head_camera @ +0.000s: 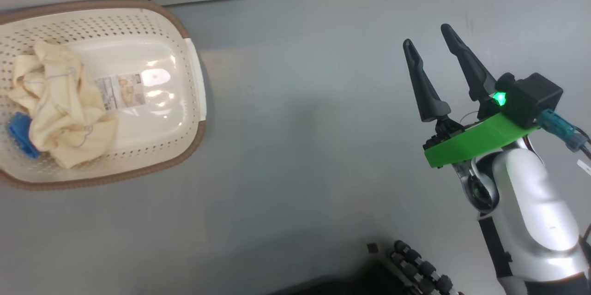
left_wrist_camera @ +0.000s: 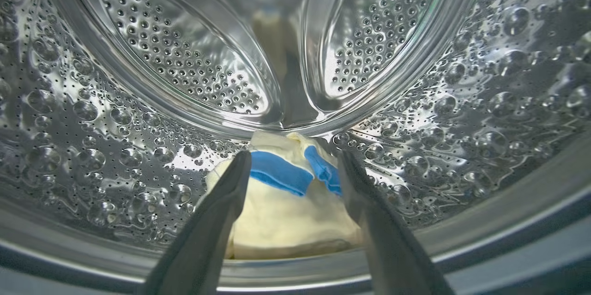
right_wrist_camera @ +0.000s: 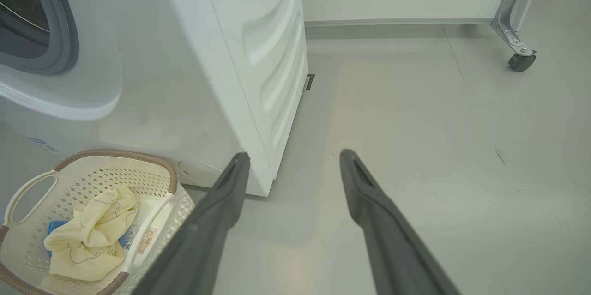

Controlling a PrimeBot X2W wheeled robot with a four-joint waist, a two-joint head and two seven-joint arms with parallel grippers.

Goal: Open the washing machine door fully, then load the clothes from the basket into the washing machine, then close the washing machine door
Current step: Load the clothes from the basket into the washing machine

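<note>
The left pincer (left_wrist_camera: 293, 157) reaches inside the steel drum (left_wrist_camera: 138, 124) of the washing machine (right_wrist_camera: 258, 55), pointing at the drum's lower wall. Its two dark fingers stand wide apart and clamp nothing. A cream-yellow garment (left_wrist_camera: 286, 214) with blue trim lies on the drum wall between and just beyond the fingertips. Whether it touches them cannot be told.

The right pincer (head_camera: 427, 36) hangs over the grey floor (head_camera: 300, 156), well apart from the basket (head_camera: 187, 115). Its pale forearm (head_camera: 531, 202) rises from the lower right of the head view. The fingers are spread wide and empty.

The basket sits on the floor just before the machine's front. A second garment (head_camera: 60, 105), crumpled, with a blue part, lies in it beside the bottom label (head_camera: 121, 92).
</note>
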